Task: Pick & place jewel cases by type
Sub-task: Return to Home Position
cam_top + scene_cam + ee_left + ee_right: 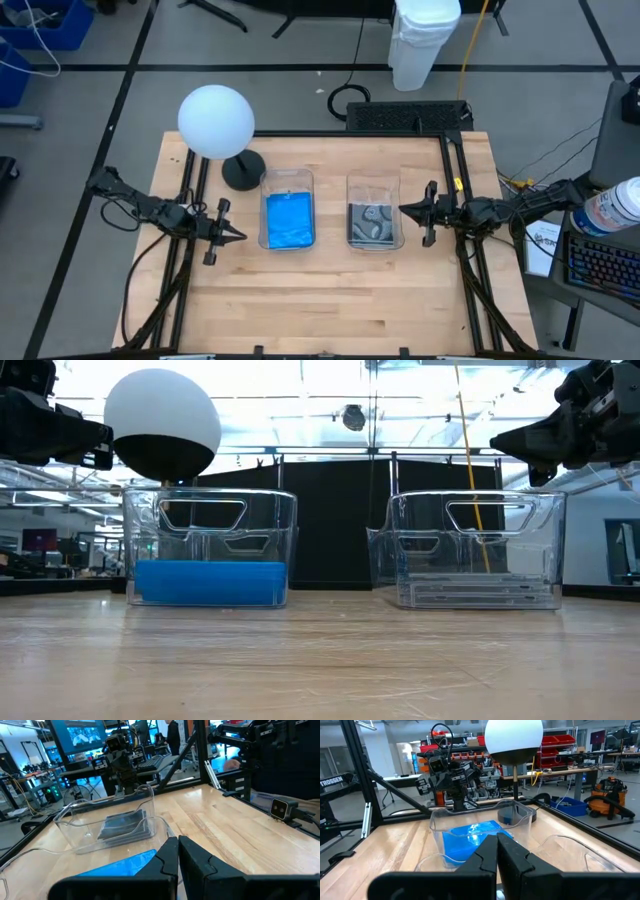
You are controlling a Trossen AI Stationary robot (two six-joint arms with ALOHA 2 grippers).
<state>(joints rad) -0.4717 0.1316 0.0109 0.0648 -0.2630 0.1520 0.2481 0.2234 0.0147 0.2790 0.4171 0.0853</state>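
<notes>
One legible marking: the white word "TROSSEN" on a dark frame beam [335, 783] beside the desk, seen in the right wrist view. No other text can be read.

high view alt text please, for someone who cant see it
Two clear bins sit on a wooden table: the left bin holds blue jewel cases, the right bin clear jewel cases with grey inserts. The left hand and right hand, both shut and empty, point inward at either side.

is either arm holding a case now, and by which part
Nothing is held. The left gripper and right gripper have jaws shut and empty; the blue cases and clear cases lie apart from both.
</notes>
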